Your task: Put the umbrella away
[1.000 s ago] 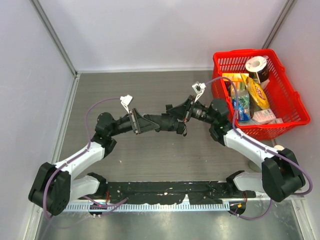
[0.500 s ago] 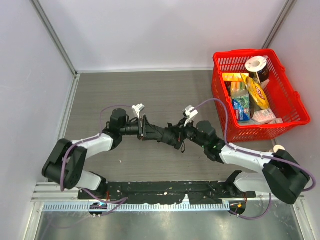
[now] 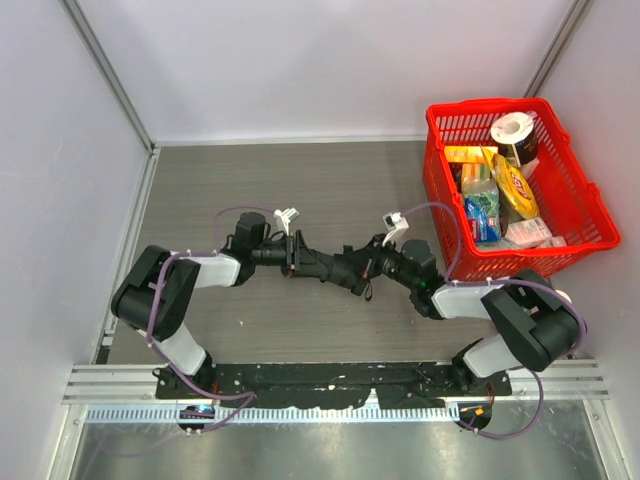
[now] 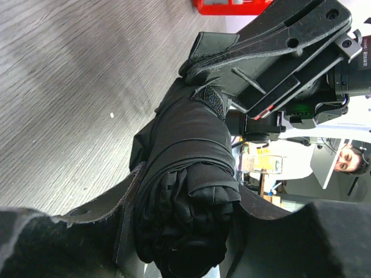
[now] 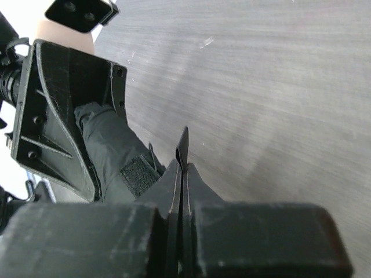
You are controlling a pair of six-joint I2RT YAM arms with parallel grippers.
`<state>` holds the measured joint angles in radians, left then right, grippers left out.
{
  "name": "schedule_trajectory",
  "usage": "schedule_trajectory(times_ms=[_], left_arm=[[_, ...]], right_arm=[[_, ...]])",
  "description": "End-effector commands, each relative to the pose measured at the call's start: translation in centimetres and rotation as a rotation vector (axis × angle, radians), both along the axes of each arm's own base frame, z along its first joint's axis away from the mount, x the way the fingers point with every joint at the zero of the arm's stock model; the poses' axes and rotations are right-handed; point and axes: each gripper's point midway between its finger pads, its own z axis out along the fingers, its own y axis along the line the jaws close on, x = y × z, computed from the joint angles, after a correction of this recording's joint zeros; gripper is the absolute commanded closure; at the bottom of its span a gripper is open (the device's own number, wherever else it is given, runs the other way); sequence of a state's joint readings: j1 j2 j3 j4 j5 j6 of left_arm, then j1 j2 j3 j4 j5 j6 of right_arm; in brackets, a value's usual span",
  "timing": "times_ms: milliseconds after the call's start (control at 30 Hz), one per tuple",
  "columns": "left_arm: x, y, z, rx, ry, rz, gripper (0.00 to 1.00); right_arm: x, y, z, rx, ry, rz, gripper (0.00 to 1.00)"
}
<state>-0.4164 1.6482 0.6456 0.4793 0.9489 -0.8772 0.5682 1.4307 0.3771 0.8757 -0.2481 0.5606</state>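
The folded black umbrella (image 3: pixel 326 266) hangs level between my two grippers over the middle of the table. My left gripper (image 3: pixel 293 255) is shut on its bundled canopy end, with the fabric (image 4: pixel 185 191) filling the space between both fingers (image 4: pixel 98 217). My right gripper (image 3: pixel 368 270) is shut on the umbrella's thin closure strap (image 5: pixel 182 143), next to the velcro patch (image 5: pixel 137 174). The right wrist view shows the umbrella body (image 5: pixel 110 145) running left to the left gripper (image 5: pixel 58 116). The shaft and handle are hidden.
A red basket (image 3: pixel 480 104) full of groceries and a paper roll stands at the back right, close to the right arm. Grey walls close in the table at left, back and right. A black rail runs along the near edge.
Both arms drew in and sank toward the table, carrying the umbrella slightly nearer and lower. Both grips on the umbrella stayed shut.
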Motion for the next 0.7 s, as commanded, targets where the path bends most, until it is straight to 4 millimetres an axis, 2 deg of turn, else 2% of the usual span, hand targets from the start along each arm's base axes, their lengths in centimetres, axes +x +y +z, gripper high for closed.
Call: schedule_trajectory(times_ms=[0, 233, 333, 433, 467, 500, 533, 600, 667], left_arm=[[-2.5, 3.7, -8.9, 0.23, 0.307, 0.13, 1.0], [-3.1, 4.1, -10.7, 0.273, 0.377, 0.114, 1.0], [-3.1, 3.9, -10.7, 0.278, 0.373, 0.083, 1.0], [-3.2, 3.8, -10.6, 0.302, 0.348, 0.044, 1.0], [-3.5, 3.7, -10.6, 0.314, 0.344, 0.028, 1.0], [-3.8, 3.5, -10.3, 0.315, 0.331, 0.007, 1.0], [-4.2, 3.3, -10.3, 0.325, 0.324, -0.017, 1.0], [-4.0, 3.3, -10.1, 0.335, 0.311, -0.021, 1.0], [-3.4, 2.9, -9.2, 0.304, 0.278, -0.017, 1.0]], right_arm=[[1.9, -2.3, 16.1, 0.465, -0.395, -0.104, 0.99], [2.4, -3.7, 17.1, 0.392, -0.488, -0.184, 0.99], [2.9, -4.8, 17.5, 0.368, -0.521, -0.251, 0.99], [3.5, -5.1, 18.3, 0.412, -0.511, -0.283, 0.99], [3.9, -5.1, 18.6, 0.45, -0.475, -0.294, 1.0], [4.5, -5.2, 18.1, 0.452, -0.434, -0.302, 1.0], [5.0, -5.8, 18.7, 0.517, -0.402, -0.326, 0.99], [4.2, -4.4, 19.5, 0.551, -0.397, -0.224, 1.0], [4.0, -3.6, 18.2, 0.483, -0.382, -0.2, 1.0]])
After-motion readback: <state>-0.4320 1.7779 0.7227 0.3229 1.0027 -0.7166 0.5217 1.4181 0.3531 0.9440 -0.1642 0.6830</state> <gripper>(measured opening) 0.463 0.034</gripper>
